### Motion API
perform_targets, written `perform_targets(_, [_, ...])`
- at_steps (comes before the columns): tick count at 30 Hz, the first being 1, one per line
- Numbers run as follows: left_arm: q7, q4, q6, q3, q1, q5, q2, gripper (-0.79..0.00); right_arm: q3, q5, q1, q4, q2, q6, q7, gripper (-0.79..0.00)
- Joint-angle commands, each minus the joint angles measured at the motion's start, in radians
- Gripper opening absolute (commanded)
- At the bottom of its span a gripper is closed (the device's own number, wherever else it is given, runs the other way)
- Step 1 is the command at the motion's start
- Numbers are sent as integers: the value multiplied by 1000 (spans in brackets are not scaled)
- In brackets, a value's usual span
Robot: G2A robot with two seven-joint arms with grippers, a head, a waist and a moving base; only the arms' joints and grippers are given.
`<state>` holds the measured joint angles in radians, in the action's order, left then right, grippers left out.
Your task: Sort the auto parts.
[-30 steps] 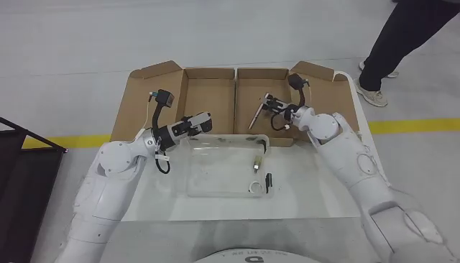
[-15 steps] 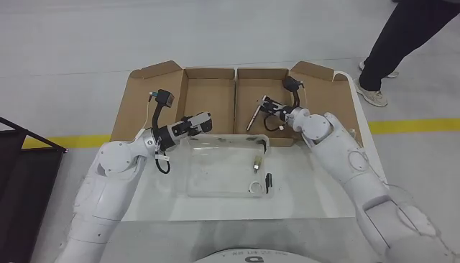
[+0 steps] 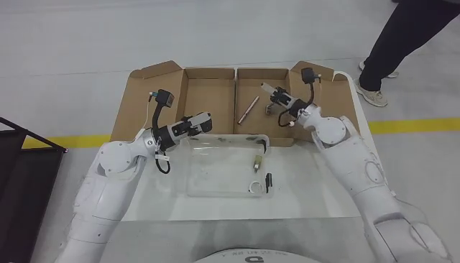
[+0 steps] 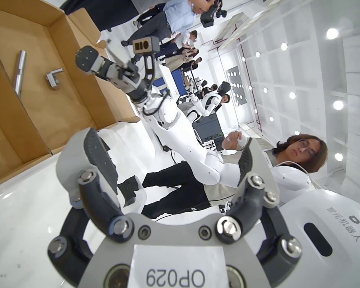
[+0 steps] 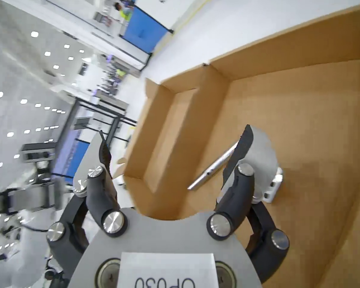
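- Right gripper [image 3: 275, 95] just released: jaws wide, empty, backed off to 2 o'clock of the rod [image 3: 249, 110].
- Rod now flat in right box [image 3: 248, 82], near bracket [image 5: 273, 185]; I'd call one part sorted.
- Left gripper [image 3: 201, 124] unchanged: open, empty, at 10 o'clock of tray [image 3: 215, 194].
- Parts [image 3: 256, 164] remain at the tray's 4 o'clock.
- White table [image 3: 316, 191]; grey floor [image 3: 215, 19], yellow line [image 3: 410, 125] at 3 o'clock.

White arms [image 3: 338, 137]; right pincer [image 5: 174, 131] seemingly grey metal, black-padded.

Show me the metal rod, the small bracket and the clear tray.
metal rod [image 3: 248, 110]: top view, middle of its shaft.
small bracket [image 4: 52, 79]: left wrist view, its thick block end.
clear tray [image 3: 215, 166]: top view, bare part of its floor.
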<state>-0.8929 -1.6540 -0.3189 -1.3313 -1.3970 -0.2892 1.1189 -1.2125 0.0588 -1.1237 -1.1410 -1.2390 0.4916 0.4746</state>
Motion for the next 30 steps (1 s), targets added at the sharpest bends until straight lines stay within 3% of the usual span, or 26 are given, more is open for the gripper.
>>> perform_targets(1, [0,0,0,0,0,0,0,0,-40,-162,-55,-64,9,97,102,0])
perform_targets(5, [0,0,0,0,0,0,0,0,-80,-406,-127,-131,23,190,278,0])
perform_targets(12, [0,0,0,0,0,0,0,0,-121,-634,-167,-150,39,198,485,0])
perform_targets(20, [0,0,0,0,0,0,0,0,-140,-624,-175,-134,49,226,546,0])
perform_targets(30, [0,0,0,0,0,0,0,0,-144,-589,-179,-138,52,239,535,0])
